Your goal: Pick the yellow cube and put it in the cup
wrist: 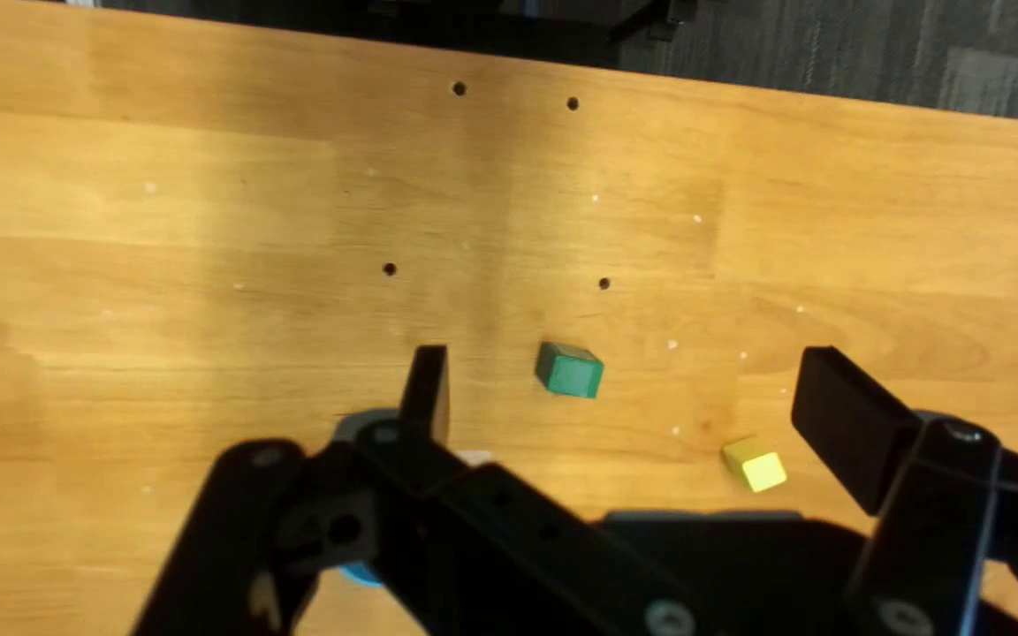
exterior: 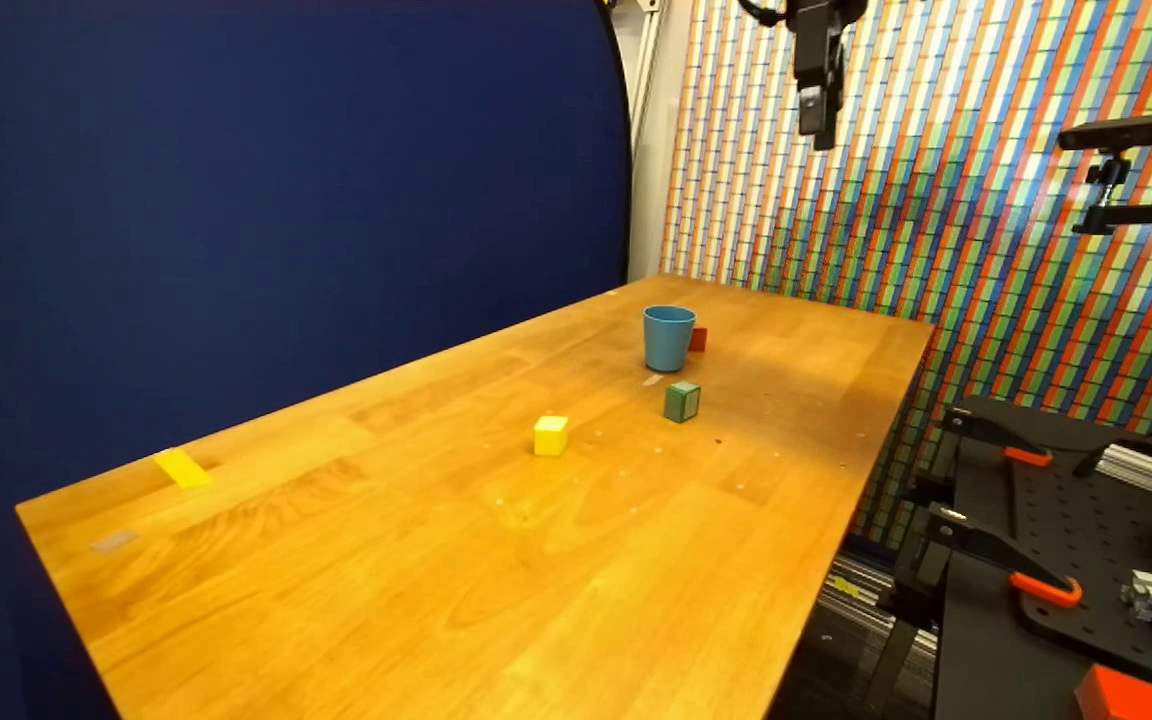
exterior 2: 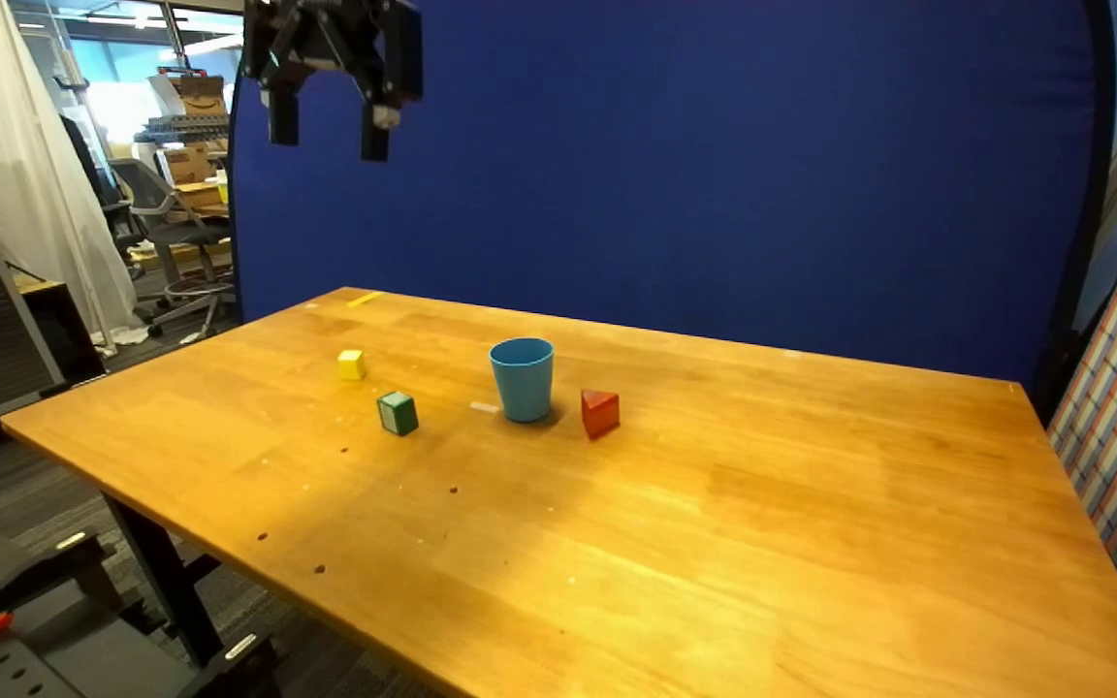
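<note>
While fingers (exterior 2: 283, 120) hang spread, green cube (exterior 2: 398, 414) near yellow cube (exterior 2: 351, 365), red block (exterior 2: 600, 414) near cup (exterior 2: 524, 386).

Both exterior views angle down over the same counter (exterior 2: 811, 504), blue backdrop (exterior 2: 665, 174) beyond; the wrist view stares almost straight down, tool (wrist: 628, 375) close in front!

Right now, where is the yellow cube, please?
In both exterior views, the yellow cube is on the table, left of the green cube, its nearest neighbour; the cup stands farther off.

In both exterior views, cube (exterior: 550, 437) lies left of cup (exterior: 668, 342).
</note>
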`<action>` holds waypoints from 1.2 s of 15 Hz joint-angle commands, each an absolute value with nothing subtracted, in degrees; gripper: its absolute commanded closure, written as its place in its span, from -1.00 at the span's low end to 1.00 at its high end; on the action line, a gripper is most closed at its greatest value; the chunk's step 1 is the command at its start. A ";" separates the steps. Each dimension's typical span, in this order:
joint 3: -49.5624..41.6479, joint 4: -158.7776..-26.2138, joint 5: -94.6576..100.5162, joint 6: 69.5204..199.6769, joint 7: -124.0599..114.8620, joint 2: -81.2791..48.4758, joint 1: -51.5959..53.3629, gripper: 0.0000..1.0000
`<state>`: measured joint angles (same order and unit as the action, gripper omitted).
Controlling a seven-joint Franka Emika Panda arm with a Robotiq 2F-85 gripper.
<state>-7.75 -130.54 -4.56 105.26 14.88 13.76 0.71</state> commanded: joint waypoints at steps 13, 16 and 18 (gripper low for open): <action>7.01 -91.32 1.10 105.10 12.24 -39.24 10.90 -1.00; 7.11 -85.08 3.75 103.98 12.28 -44.85 12.33 -1.00; 7.14 -81.70 4.88 103.45 12.49 -47.72 13.09 -1.00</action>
<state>6.73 -89.64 2.43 106.25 13.21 -42.57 12.39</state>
